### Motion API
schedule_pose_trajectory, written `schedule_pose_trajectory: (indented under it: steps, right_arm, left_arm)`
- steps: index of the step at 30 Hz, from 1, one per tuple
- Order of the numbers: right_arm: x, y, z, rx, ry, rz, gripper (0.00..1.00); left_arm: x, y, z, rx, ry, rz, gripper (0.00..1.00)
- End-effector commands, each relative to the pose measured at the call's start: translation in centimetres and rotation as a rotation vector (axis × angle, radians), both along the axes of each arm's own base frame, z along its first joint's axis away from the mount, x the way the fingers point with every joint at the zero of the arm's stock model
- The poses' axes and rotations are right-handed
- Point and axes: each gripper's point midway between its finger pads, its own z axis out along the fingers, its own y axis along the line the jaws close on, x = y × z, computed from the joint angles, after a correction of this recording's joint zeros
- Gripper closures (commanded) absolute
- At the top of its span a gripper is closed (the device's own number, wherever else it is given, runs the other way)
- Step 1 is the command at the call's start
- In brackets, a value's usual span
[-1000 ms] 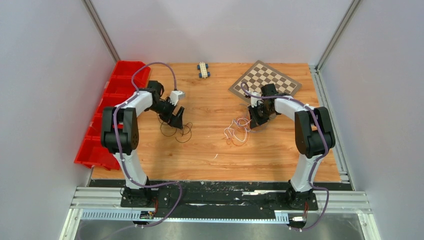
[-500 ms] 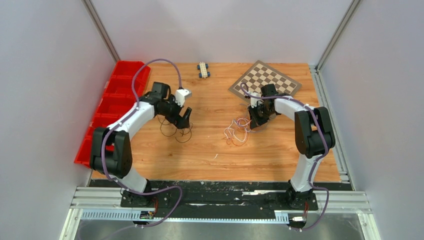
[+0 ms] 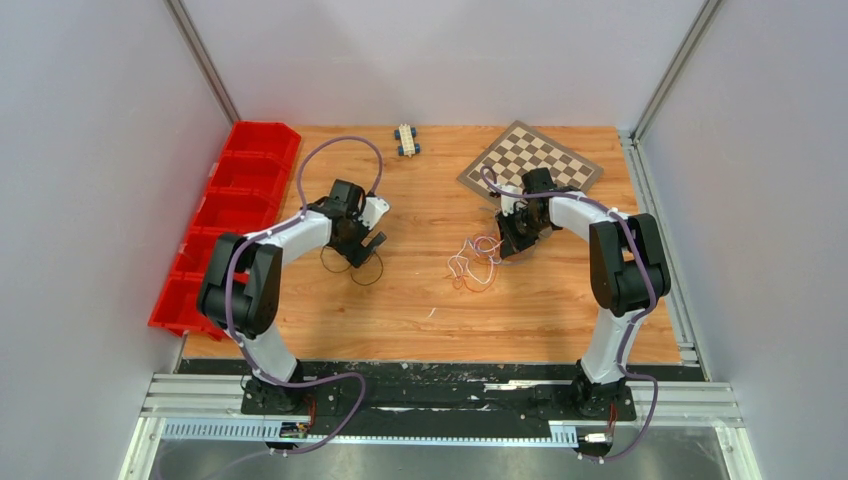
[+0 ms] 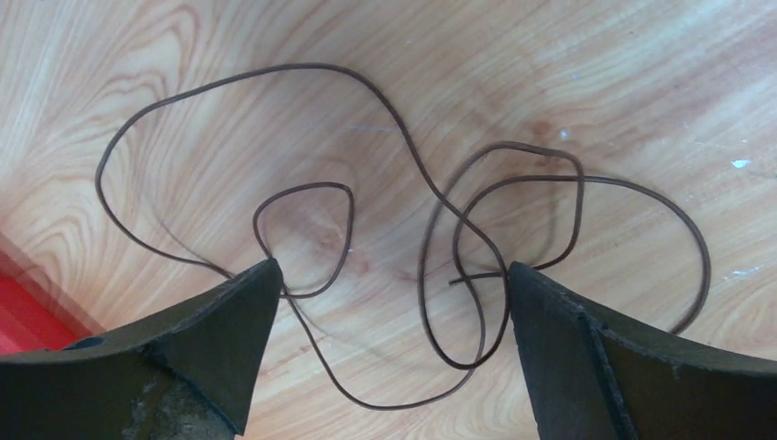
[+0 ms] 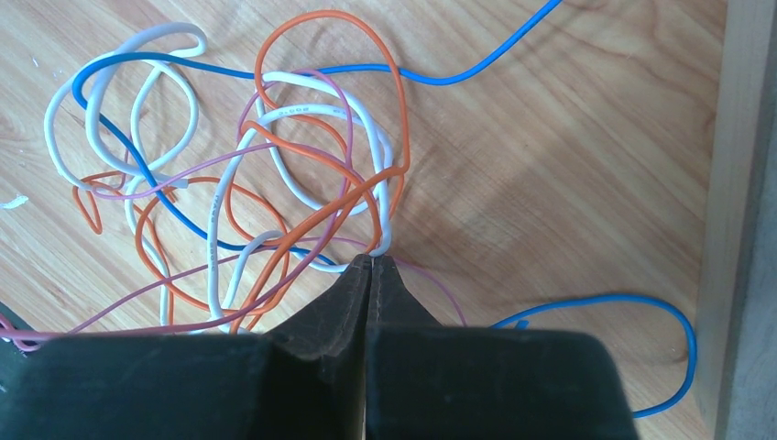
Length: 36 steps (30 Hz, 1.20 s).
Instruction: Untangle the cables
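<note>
From above, the left gripper (image 3: 367, 246) hangs low over the table (image 3: 420, 310), and the brown cable (image 3: 352, 266) lies in loose loops right beneath and just nearer the arm bases than its fingers. The right gripper (image 3: 503, 247) sits at the near side of the chessboard (image 3: 530, 158), its tips at the edge of the cables (image 3: 472, 262), which spread out from it towards the left arm. The two grippers are well apart. Red bins (image 3: 235, 195) line the table edge behind the left arm, and a small toy block (image 3: 406, 139) lies far beyond it.

The left wrist camera shows the left gripper (image 4: 389, 275) with its fingers spread wide and holding nothing. The brown cable (image 4: 316, 65) curls on the wood between and ahead of them, one small loop touching the left fingertip (image 4: 261, 280) and a loose end lying just inside the right one.

The right wrist camera shows the right gripper (image 5: 371, 261) pressed shut with no gap. White and orange strands of the cables (image 5: 307, 112) run straight into its tips and appear pinched there. The knot fans out ahead and to the left, with blue and pink strands woven through. A blue strand (image 5: 632, 299) loops away to the right, near the chessboard (image 5: 742, 183) edge.
</note>
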Motion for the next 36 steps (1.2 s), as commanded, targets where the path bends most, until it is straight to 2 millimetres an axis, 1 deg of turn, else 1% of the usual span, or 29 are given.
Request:
schedule_pose_trajectory:
  steps: [1, 2, 3, 4, 5, 6, 7, 8, 9, 10, 11, 12, 13, 14, 15, 16, 18, 21, 22, 24, 25, 27, 28, 29, 30, 32, 33, 35, 36]
  right_arm:
    - [0.8, 0.1, 1.3, 0.018, -0.047, 0.013, 1.00]
    - [0.8, 0.0, 1.3, 0.017, -0.047, 0.012, 1.00]
    - [0.7, 0.0, 1.3, 0.016, -0.046, 0.012, 1.00]
    - [0.7, -0.1, 1.2, 0.015, -0.044, 0.010, 1.00]
    - [0.7, -0.1, 1.2, 0.015, -0.043, 0.010, 1.00]
    - [0.8, -0.2, 1.1, 0.015, -0.043, 0.009, 1.00]
    - [0.8, -0.2, 1.1, 0.015, -0.041, 0.009, 1.00]
    - [0.8, -0.1, 1.1, 0.017, -0.040, 0.009, 1.00]
    - [0.9, -0.1, 1.1, 0.018, -0.039, 0.008, 1.00]
    - [1.0, -0.1, 1.1, 0.018, -0.038, 0.008, 1.00]
    - [1.1, 0.0, 1.1, 0.019, -0.038, 0.006, 1.00]
    - [1.1, -0.1, 1.1, 0.017, -0.038, 0.006, 1.00]
    - [1.2, -0.1, 1.1, 0.016, -0.039, 0.006, 1.00]
    - [1.3, -0.1, 1.2, 0.016, -0.039, 0.006, 1.00]
    - [1.4, -0.1, 1.2, 0.015, -0.040, 0.005, 1.00]
    - [1.4, -0.1, 1.3, 0.015, -0.042, 0.005, 1.00]
    - [1.5, -0.1, 1.3, 0.014, -0.043, 0.003, 1.00]
    - [1.5, -0.1, 1.2, 0.015, -0.040, 0.003, 1.00]
    - [1.5, -0.1, 1.1, 0.014, -0.035, 0.001, 1.00]
    - [1.6, 0.0, 1.1, 0.016, -0.035, 0.001, 1.00]
    - [1.6, 0.0, 1.1, 0.017, -0.034, 0.001, 1.00]
    - [1.8, 0.1, 1.1, 0.019, -0.034, -0.001, 1.00]
    - [2.0, 0.1, 1.2, 0.021, -0.036, -0.001, 1.00]
    - [2.1, 0.1, 1.2, 0.021, -0.037, -0.002, 1.00]
    - [2.2, 0.1, 1.2, 0.022, -0.036, -0.004, 1.00]
    - [2.3, 0.2, 1.1, 0.024, -0.036, -0.003, 1.00]
    - [2.4, 0.2, 1.2, 0.024, -0.037, -0.006, 1.00]
    - [2.4, 0.3, 1.3, 0.028, -0.038, -0.007, 1.00]
    - [2.5, 0.3, 1.3, 0.029, -0.038, -0.008, 1.00]
  left_arm:
    - [3.1, 3.5, 0.2, 0.076, -0.060, 0.090, 0.00]
    - [2.9, 3.6, -0.1, 0.056, -0.033, 0.097, 0.00]
    - [3.7, 4.3, 0.4, 0.032, -0.038, 0.134, 0.00]
    - [3.3, 4.2, 0.0, 0.001, 0.003, 0.136, 0.00]
    - [3.6, 4.8, 0.3, -0.019, 0.020, 0.164, 0.00]
    - [3.5, 5.0, -0.1, -0.047, 0.047, 0.173, 0.00]
    - [3.7, 5.0, 0.0, -0.056, 0.058, 0.169, 0.00]
    - [3.7, 5.1, -0.5, -0.069, 0.080, 0.167, 0.00]
    - [3.8, 5.1, -0.4, -0.075, 0.096, 0.158, 0.00]
    - [3.7, 5.0, -1.0, -0.101, 0.129, 0.155, 0.00]
    - [3.7, 4.8, -0.8, -0.122, 0.150, 0.154, 0.00]
    - [3.5, 4.5, -1.3, -0.166, 0.184, 0.153, 0.00]
    - [3.5, 4.3, -1.1, -0.189, 0.204, 0.159, 0.00]
    - [3.3, 3.9, -1.7, -0.227, 0.235, 0.161, 0.01]
    - [3.4, 3.8, -1.5, -0.249, 0.249, 0.171, 0.05]
    - [3.4, 3.8, -1.7, -0.277, 0.265, 0.186, 0.06]
    - [3.6, 3.8, -1.7, -0.308, 0.279, 0.217, 0.13]
    - [3.3, 3.9, -1.6, -0.311, 0.314, 0.243, 0.27]
    - [3.1, 3.9, -1.8, -0.309, 0.327, 0.250, 0.30]
    - [2.6, 3.9, -1.8, -0.305, 0.352, 0.261, 0.42]
    - [2.3, 4.0, -1.9, -0.302, 0.362, 0.263, 0.51]
    - [2.2, 4.1, -1.8, -0.284, 0.350, 0.265, 0.63]
    - [1.9, 3.8, -2.1, -0.268, 0.348, 0.254, 0.65]
    - [1.9, 4.1, -1.9, -0.227, 0.328, 0.252, 0.68]
    - [1.5, 3.5, -2.2, -0.200, 0.325, 0.225, 0.70]
    - [1.1, 2.9, -2.3, -0.153, 0.306, 0.197, 0.78]
    - [1.0, 2.5, -2.1, -0.146, 0.301, 0.189, 0.86]
    - [0.7, 1.9, -2.1, -0.162, 0.307, 0.185, 0.99]
    - [0.6, 1.8, -2.0, -0.169, 0.309, 0.186, 1.00]
